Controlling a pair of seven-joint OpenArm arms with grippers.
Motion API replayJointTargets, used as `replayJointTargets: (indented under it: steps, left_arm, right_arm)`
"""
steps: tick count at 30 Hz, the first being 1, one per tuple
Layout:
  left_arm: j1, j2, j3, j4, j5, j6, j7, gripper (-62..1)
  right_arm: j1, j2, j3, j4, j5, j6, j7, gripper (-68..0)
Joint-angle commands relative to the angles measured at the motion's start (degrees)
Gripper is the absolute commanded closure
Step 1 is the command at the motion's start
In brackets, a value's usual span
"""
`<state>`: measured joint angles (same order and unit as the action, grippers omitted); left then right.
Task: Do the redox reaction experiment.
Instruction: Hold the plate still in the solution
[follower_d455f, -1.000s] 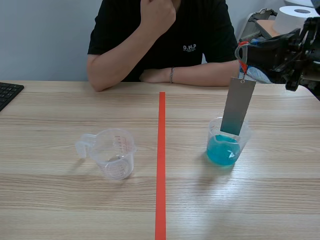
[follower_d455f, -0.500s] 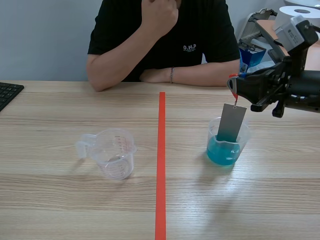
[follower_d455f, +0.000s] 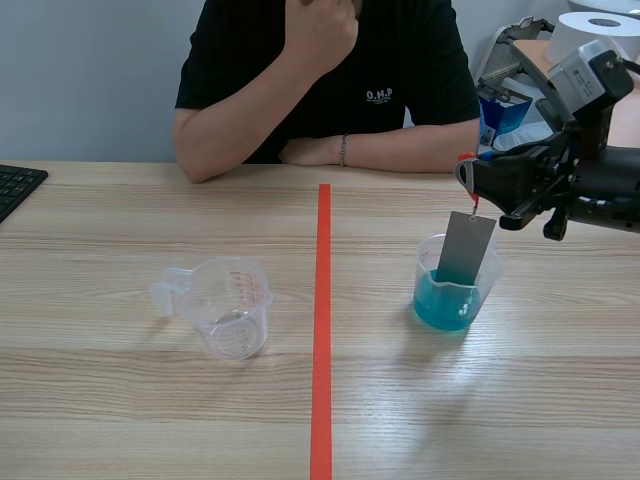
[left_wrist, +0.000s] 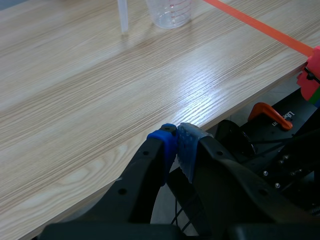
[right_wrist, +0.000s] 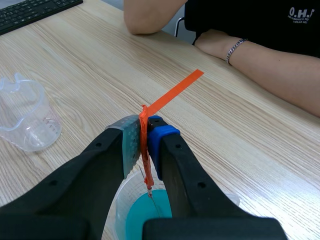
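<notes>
A grey metal strip (follower_d455f: 464, 248) hangs from a red string (follower_d455f: 472, 197) into the clear beaker of blue liquid (follower_d455f: 450, 290), right of the red tape line. My right gripper (follower_d455f: 470, 172) is shut on the string just above the beaker. In the right wrist view the right gripper (right_wrist: 144, 120) pinches the red string (right_wrist: 145, 157), which drops toward the blue liquid (right_wrist: 149, 219). An empty clear measuring cup (follower_d455f: 228, 305) stands left of the tape line, also the cup (right_wrist: 22, 116). My left gripper (left_wrist: 176, 131) is shut on nothing over the table's near edge, not in the scene view.
A person sits across the table with a forearm (follower_d455f: 390, 151) resting on it. A black keyboard (follower_d455f: 15, 186) lies at the far left edge. The empty cup (left_wrist: 170, 11) stands ahead of the left gripper. Cluttered items and a paper roll (follower_d455f: 590, 30) stand behind the right arm.
The right gripper has come down, lowering the metal strip deeper into the beaker of blue liquid. In the last half second it barely shifted.
</notes>
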<state>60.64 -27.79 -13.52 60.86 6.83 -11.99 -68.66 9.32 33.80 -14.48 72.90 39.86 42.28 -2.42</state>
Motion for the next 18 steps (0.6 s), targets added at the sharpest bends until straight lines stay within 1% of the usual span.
replayJointTargets:
  steps: [1, 5, 18]
  left_arm:
    - [0.48, 0.31, -0.02, 0.70, -0.39, 0.24, -0.96, -2.7]
    - [0.48, 0.31, -0.02, 0.70, -0.39, 0.24, -0.96, -2.7]
    - [0.48, 0.31, -0.02, 0.70, -0.39, 0.24, -0.96, -2.7]
  right_arm:
    - [1.01, 0.59, 0.57, 0.48, 0.37, 0.44, 0.46, -1.5]
    - [1.01, 0.59, 0.57, 0.48, -0.26, 0.44, 0.46, -1.5]
    - [1.01, 0.59, 0.57, 0.48, -0.26, 0.44, 0.46, -1.5]
